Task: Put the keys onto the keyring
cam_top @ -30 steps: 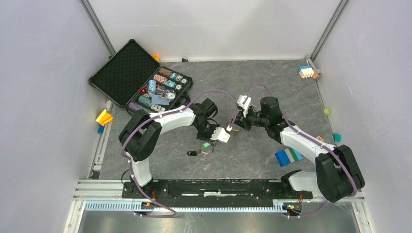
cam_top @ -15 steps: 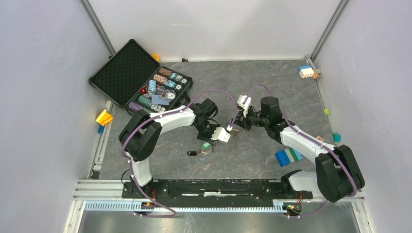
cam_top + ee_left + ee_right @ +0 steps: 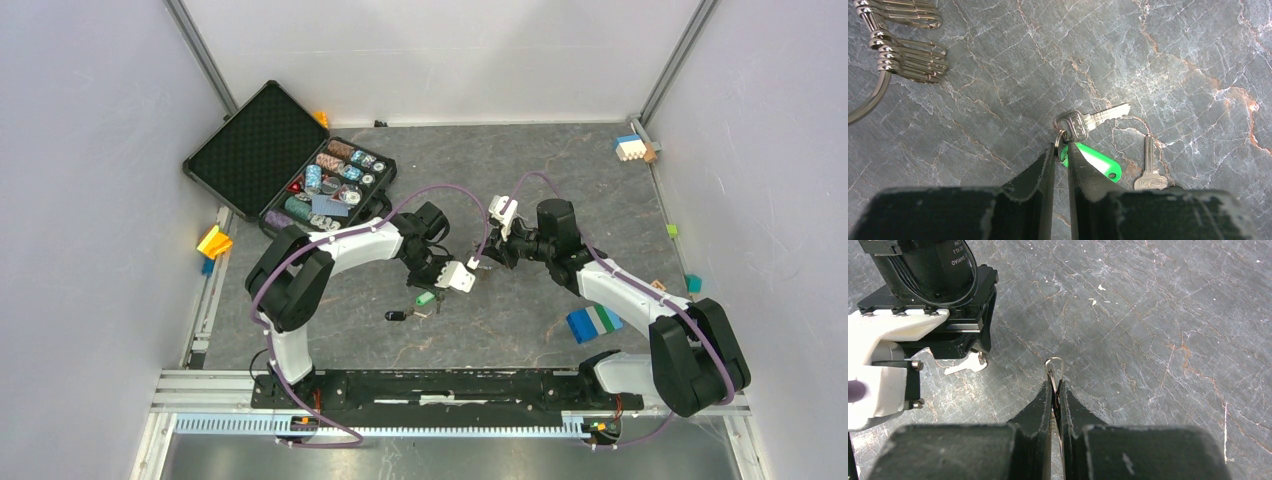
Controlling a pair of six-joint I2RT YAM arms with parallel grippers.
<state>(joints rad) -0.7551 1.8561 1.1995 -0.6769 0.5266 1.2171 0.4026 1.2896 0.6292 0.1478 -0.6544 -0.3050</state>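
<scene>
Pinching the thin round silver wire keyring edge-on, the right gripper has its fingers pressed tight on the wire, and a small loop of it pokes out past the tips. Several plain silver keys are bunched on that ring, at the upper left of the left wrist view. Close by, the left gripper is down at the grey marbled tabletop. Its jaws are nearly together on the little split ring of the silver key with the bright green plastic tag. The black-headed key lies on the table near it, untouched. An open black foam-lined case sits at the far left.
</scene>
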